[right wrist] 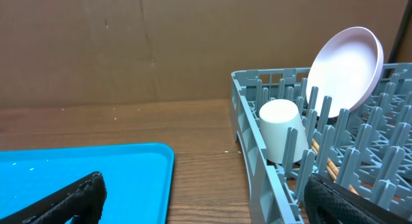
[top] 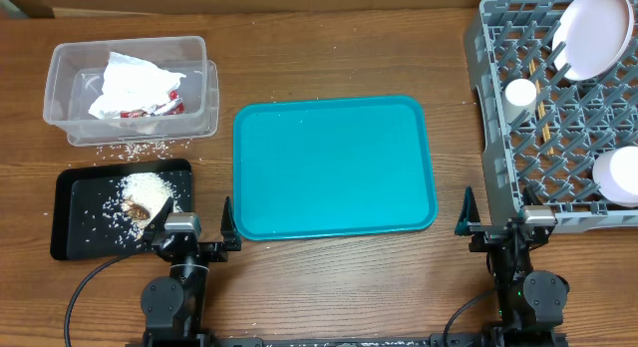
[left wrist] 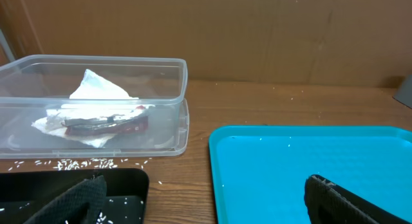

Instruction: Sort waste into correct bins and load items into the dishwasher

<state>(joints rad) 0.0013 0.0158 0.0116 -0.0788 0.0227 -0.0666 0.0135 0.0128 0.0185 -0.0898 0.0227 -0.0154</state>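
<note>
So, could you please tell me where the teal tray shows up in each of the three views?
Overhead: the teal tray lies mid-table, between the clear tub and the grey dish rack.
Left wrist: it fills the lower right, right of the tub.
Right wrist: only its corner shows at lower left, left of the rack.
Shared landmarks: the tray itself and the rack are in all three views; the tub appears in two.

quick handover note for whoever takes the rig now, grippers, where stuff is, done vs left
Left gripper and right gripper: open, empty, parked at the near table edge.
Napkin and sauce packet in the clear tub.
Scraps and rice on the black tray; some loose rice on the table by the tub.
Plate, cup, bowl, chopsticks in the rack.
Teal tray bare.
Left: loose rice; grey dish not seen.
</note>
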